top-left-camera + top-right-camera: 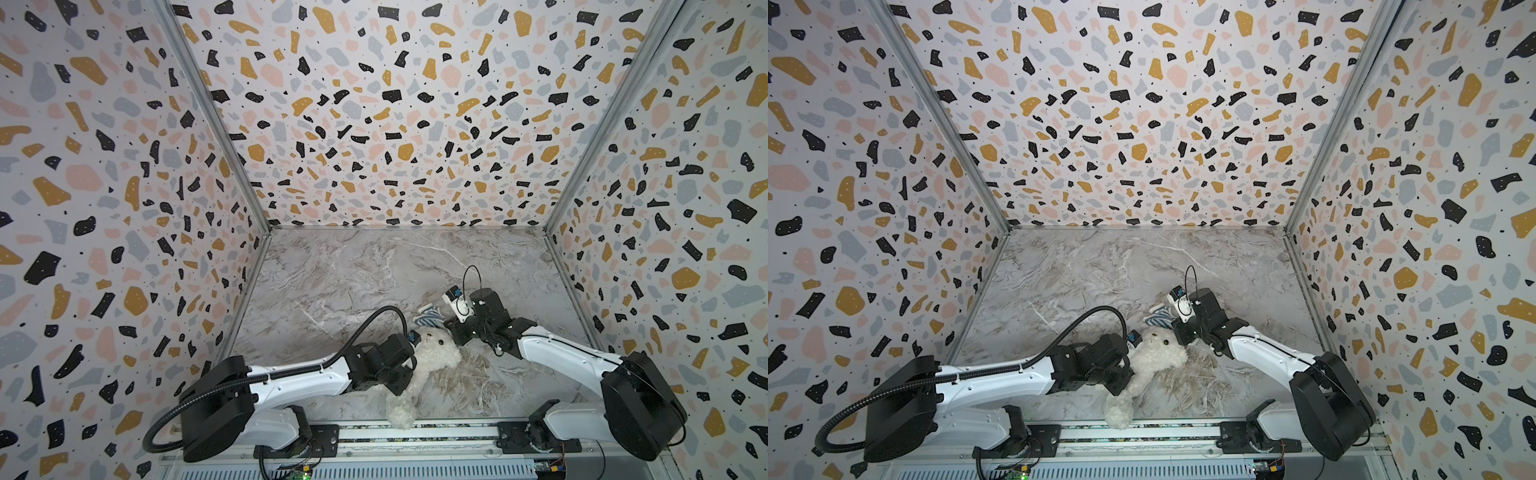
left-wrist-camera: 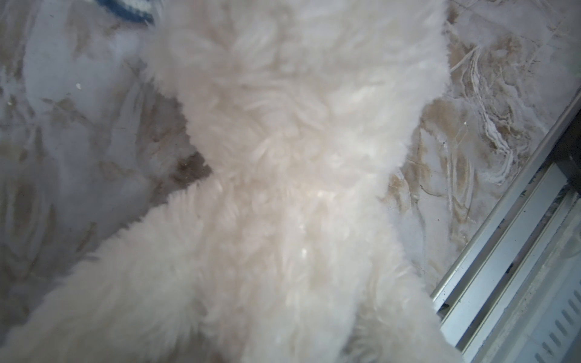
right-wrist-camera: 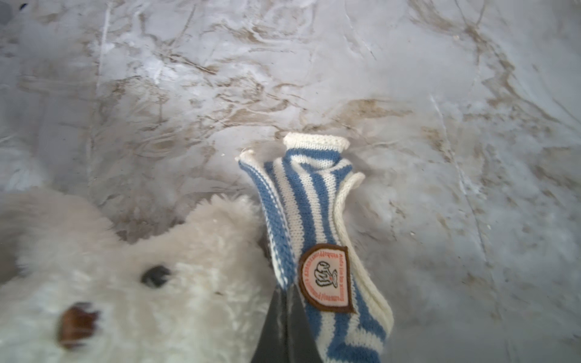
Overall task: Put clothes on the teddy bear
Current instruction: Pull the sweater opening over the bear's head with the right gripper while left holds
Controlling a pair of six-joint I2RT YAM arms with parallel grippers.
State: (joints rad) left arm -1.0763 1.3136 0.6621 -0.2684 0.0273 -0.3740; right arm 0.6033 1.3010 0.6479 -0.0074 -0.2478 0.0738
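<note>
In both top views the fluffy cream-white plush teddy bear (image 1: 434, 353) lies low centre on the grey marble tabletop (image 1: 332, 282). The left gripper (image 1: 398, 380) is over its belly, and I cannot tell how its fingers stand.

Left wrist view: fur fills the frame. It looks soft, light and squashy, so pinch a limb deep rather than the loose fur.

Right wrist view: at bottom centre, the right gripper (image 3: 284, 314) has its fingers pressed together beside the blue-and-white striped knit shirt (image 3: 314, 204).

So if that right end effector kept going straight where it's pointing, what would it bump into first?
The striped shirt: the shut right end effector seems to pinch its edge. Past that, probably only the marble table. The teddy bear lies beside that line.
</note>
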